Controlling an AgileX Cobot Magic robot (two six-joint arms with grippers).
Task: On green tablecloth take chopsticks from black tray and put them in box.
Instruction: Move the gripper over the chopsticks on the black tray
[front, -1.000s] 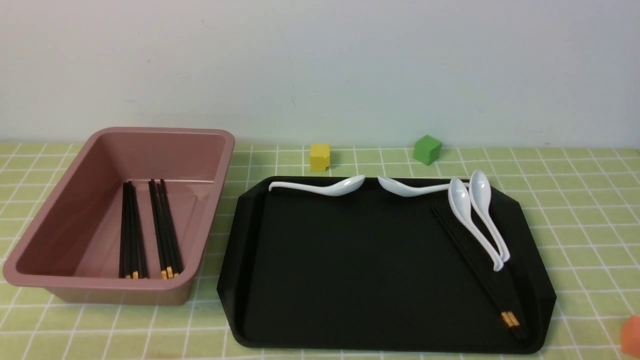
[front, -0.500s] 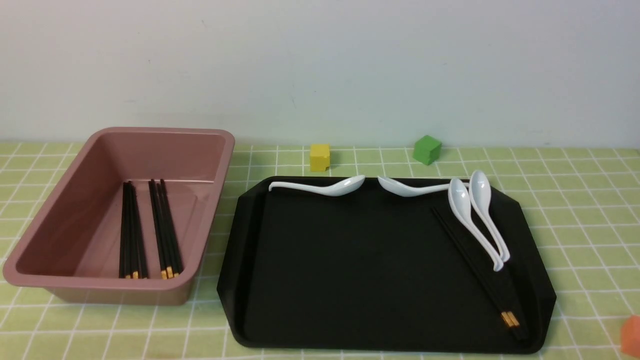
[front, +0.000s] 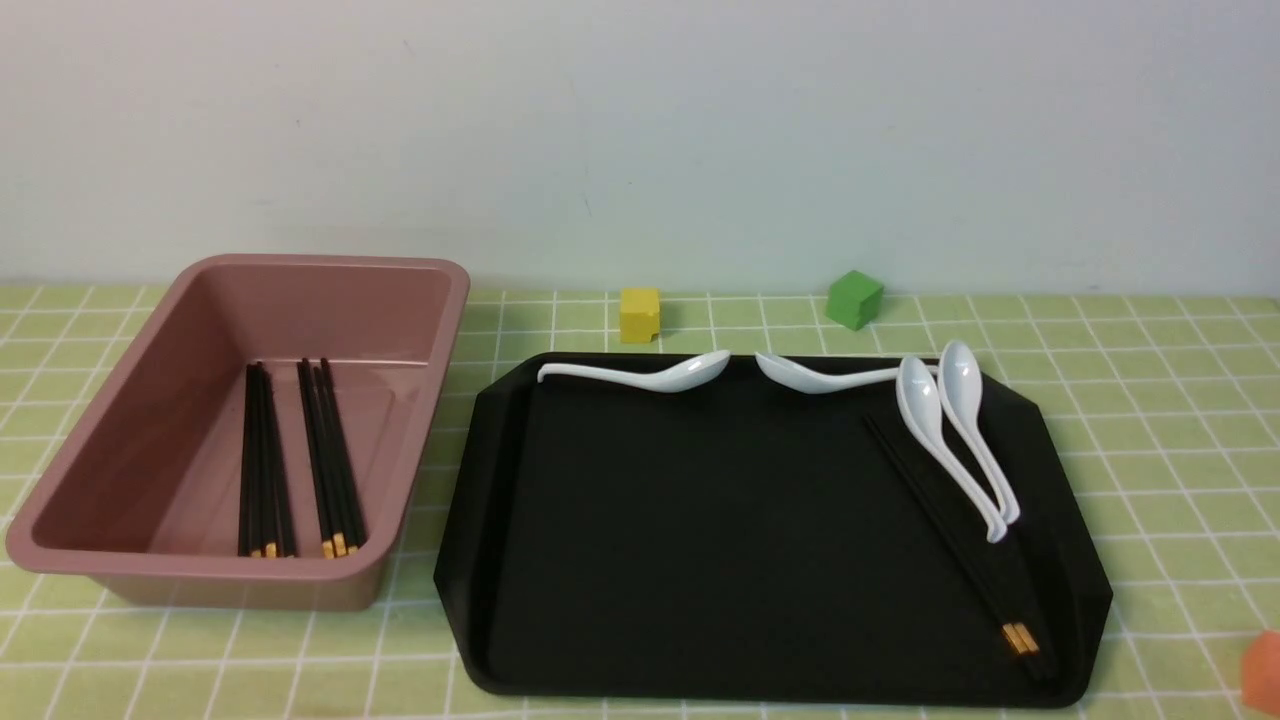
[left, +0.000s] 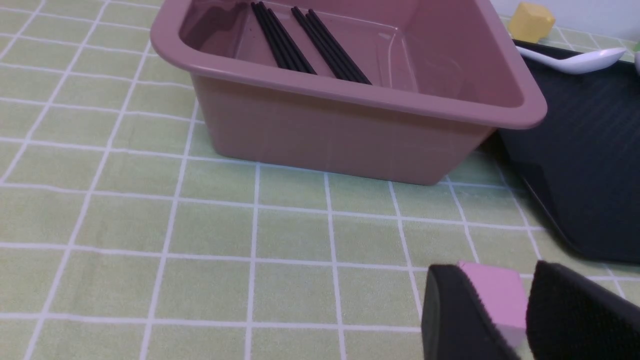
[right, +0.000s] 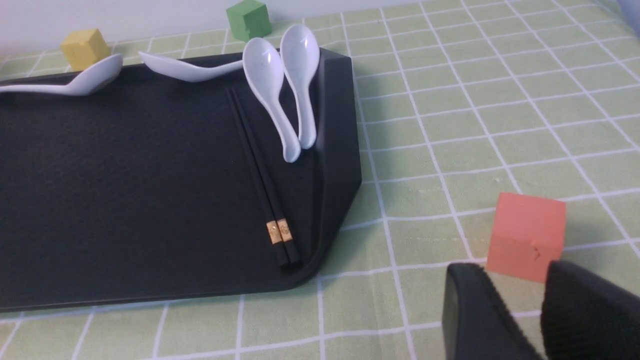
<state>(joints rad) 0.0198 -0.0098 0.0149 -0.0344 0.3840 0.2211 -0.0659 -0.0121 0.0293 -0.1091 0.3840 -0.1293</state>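
One pair of black chopsticks (front: 950, 530) with yellow bands lies slanted along the right side of the black tray (front: 700, 520), beside two white spoons (front: 940, 430). The right wrist view shows the same chopsticks (right: 260, 170) on the tray (right: 125, 175). The pink box (front: 150, 430) stands left of the tray on the green tablecloth (front: 1150, 450) and holds two more bundles of chopsticks (front: 265, 460). Neither gripper shows in the front view. My right gripper (right: 510, 267) is open, low over the cloth right of the tray. My left gripper (left: 495, 270) is open near the box (left: 340, 130).
Two more white spoons (front: 650, 375) rest on the tray's far rim. A yellow cube (front: 640, 314) and a green cube (front: 854, 298) sit behind the tray. An orange cube (right: 527, 235) lies just beyond my right fingertips. A pink cube (left: 492, 290) lies just beyond my left fingertips.
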